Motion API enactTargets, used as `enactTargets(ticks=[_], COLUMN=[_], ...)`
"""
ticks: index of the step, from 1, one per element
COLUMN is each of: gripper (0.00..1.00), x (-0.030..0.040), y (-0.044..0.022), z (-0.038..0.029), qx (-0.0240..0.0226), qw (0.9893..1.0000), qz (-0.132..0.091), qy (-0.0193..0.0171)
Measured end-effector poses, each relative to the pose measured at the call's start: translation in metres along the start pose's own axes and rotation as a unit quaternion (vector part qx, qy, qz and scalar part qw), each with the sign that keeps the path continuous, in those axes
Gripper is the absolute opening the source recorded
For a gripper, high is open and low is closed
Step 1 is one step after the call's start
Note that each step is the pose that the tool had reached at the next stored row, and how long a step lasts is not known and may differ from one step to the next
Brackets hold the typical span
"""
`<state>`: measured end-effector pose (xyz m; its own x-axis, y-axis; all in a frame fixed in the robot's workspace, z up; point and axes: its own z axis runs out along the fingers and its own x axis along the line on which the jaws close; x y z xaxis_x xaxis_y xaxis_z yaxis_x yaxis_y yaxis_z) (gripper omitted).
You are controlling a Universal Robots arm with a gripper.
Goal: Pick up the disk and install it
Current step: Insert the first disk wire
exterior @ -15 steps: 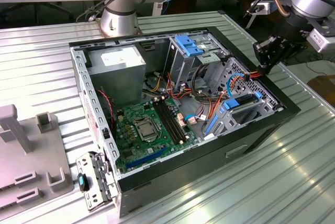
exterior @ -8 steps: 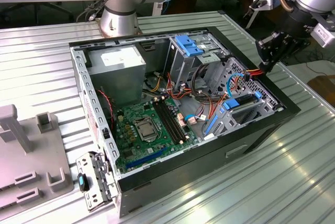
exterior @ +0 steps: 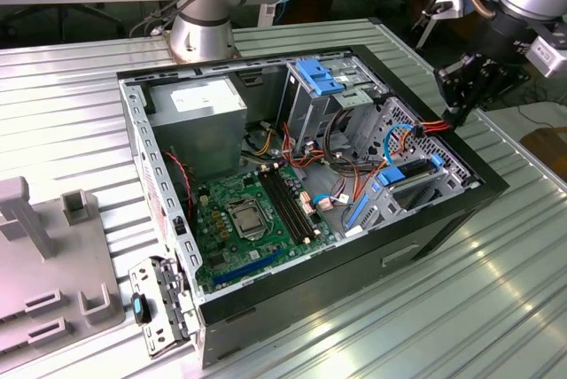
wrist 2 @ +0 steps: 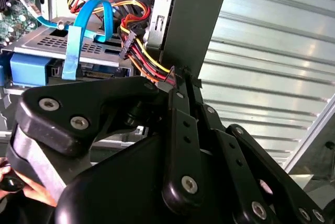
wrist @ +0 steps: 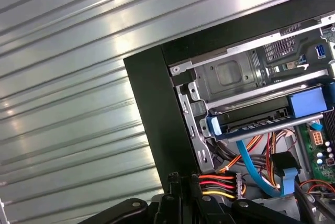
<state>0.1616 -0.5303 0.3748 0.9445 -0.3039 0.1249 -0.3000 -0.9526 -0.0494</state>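
No text, number or sign can be read here. A white paper label (exterior: 200, 94) lies on top of the grey metal power supply box (exterior: 195, 144), but its print is too small to make out. The green circuit board (exterior: 226, 237) just beside that box bears fine white markings, and these too cannot be told.

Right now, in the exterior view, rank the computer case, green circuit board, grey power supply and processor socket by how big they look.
Largest to smallest:
computer case
green circuit board
grey power supply
processor socket
Board and supply look close, the supply farther back: that pair is unsure.
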Motion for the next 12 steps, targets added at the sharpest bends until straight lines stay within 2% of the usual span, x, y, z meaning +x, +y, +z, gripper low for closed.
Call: enactTargets(ticks=[4, 6, 11, 12], gripper=[0.16, 0.16, 0.16, 0.16], x=[-0.0012, -0.0020, -0.0032, -0.0033], y=[0.0004, 0.0006, 0.0011, 0.0011], z=[0.0007, 0.0012, 0.0022, 0.0022], qx=[-0.0030, -0.0049, -0.0075, -0.0085], qw=[0.9998, 0.9994, 0.9986, 0.9982], qz=[0.020, 0.034, 0.051, 0.059], qy=[-0.0004, 0.0000, 0.0003, 0.0006])
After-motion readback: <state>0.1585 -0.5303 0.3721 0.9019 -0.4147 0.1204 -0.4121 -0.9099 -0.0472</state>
